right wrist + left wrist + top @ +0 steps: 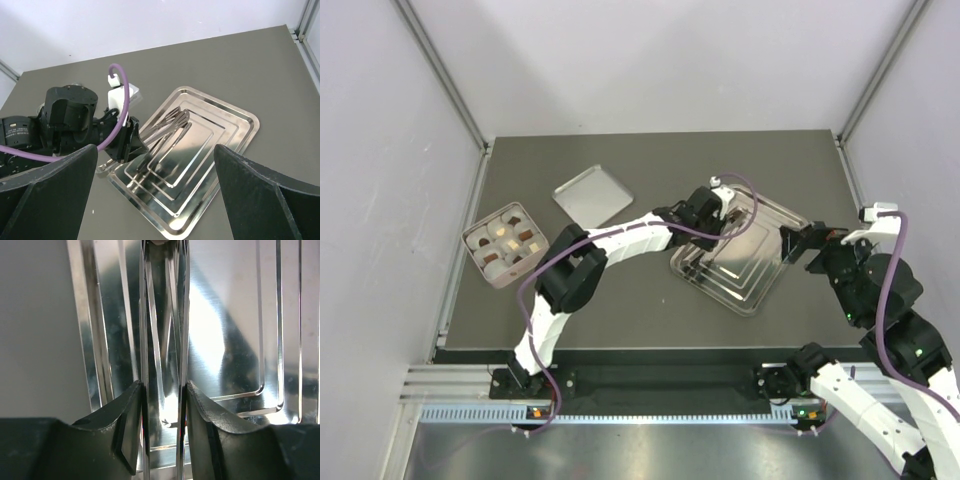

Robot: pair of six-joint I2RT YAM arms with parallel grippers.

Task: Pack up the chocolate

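1. White walls enclose a dark grey bench [620, 310] on three sides; both arms reach onto it from the near edge.
2. Left claw [164, 390]: set low over a stepped steel tray [745, 292], its two black fingers [131, 430] pressed against the outer faces of a pair of metal tongs [167, 131]. It pinches the tongs partway along their length, and both tong arms run straight ahead of the fingertips across the tray floor.
3. Right claw [160, 200]: spread wide with nothing between its fingers. It is held above the bench just off the tray's right edge and faces the left claw across the tray.
4. Chocolate [527, 236]: dark and pale pieces sit in the cells of a square divided box [477, 262]. The box is well to the left of the left claw, near the bench's left edge and far from both claws.
5. Square metal plate [592, 194]: lies flat on the bench between the box and the left claw, to that claw's left and apart from it.
6. Purple cable [121, 95]: loops over the left wrist, just behind the left claw.
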